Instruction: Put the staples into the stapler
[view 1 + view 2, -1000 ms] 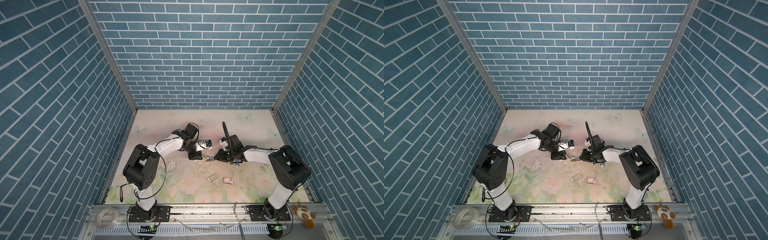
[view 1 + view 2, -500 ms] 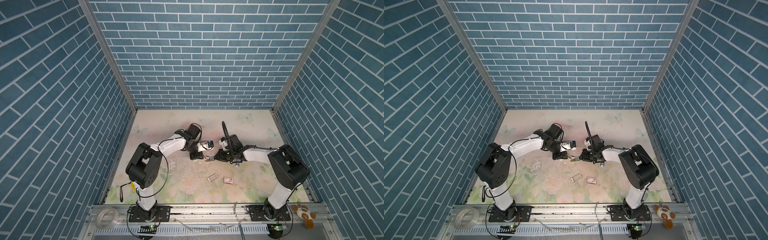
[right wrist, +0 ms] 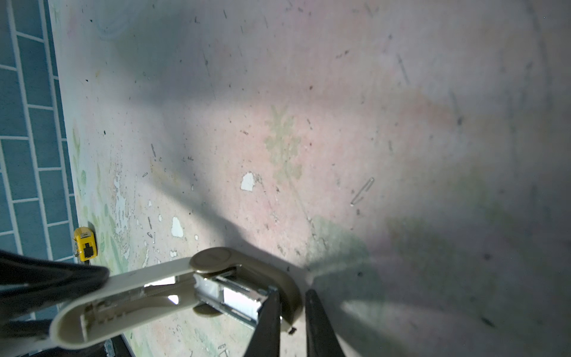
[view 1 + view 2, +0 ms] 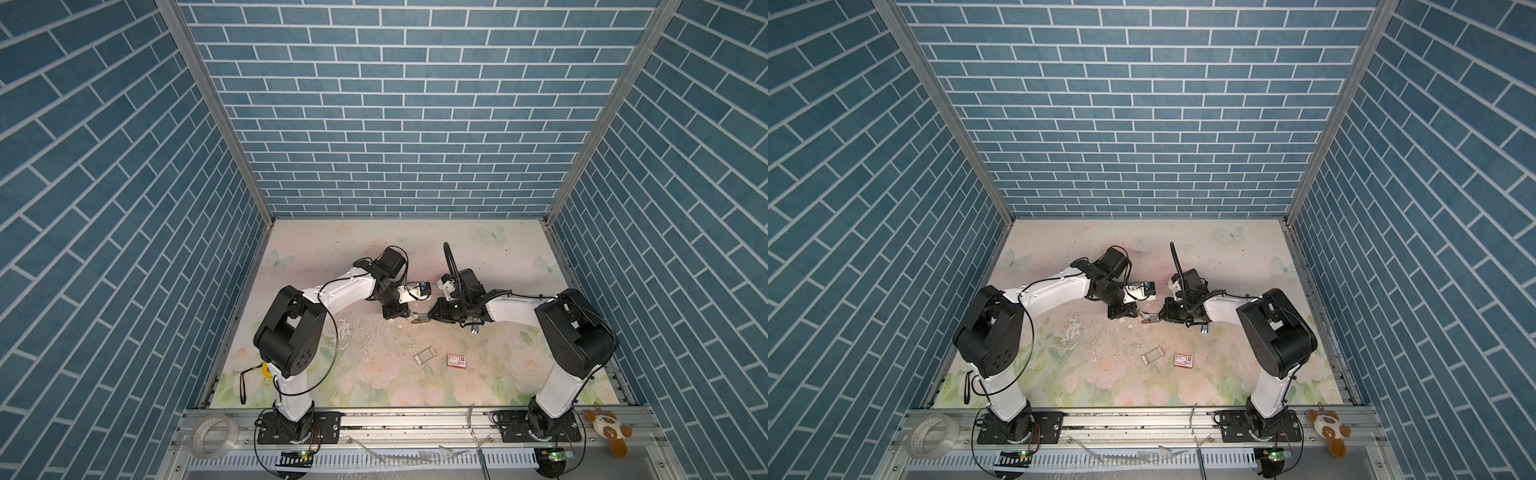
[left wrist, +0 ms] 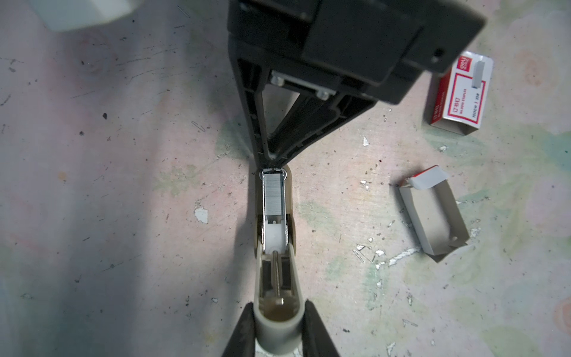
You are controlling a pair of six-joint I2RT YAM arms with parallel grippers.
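Observation:
The beige stapler (image 5: 292, 244) lies open on the mat between both arms, small in both top views (image 4: 419, 318) (image 4: 1150, 318). The staples (image 5: 273, 194), a silvery ribbed strip, sit in its metal channel and also show in the right wrist view (image 3: 241, 298). My left gripper (image 5: 278, 304) is shut on the rounded end of the stapler's swung-back lid (image 3: 148, 275). My right gripper (image 3: 292, 293) is shut on the front end of the stapler's base, its tips meeting just past the staples (image 5: 273, 162).
An empty open cardboard tray (image 5: 432, 213) (image 4: 424, 354) and the red-and-white staple box (image 5: 457, 92) (image 4: 456, 360) lie nearer the front. Loose staples and paint chips dot the mat. A yellow tape measure (image 3: 85, 244) lies by the left wall. Tape roll (image 4: 212, 434) and plush toy (image 4: 609, 432) rest on the front rail.
My left gripper has closed onto the stapler's lid end, and its arm has shifted a little toward the middle. The right arm has stayed put.

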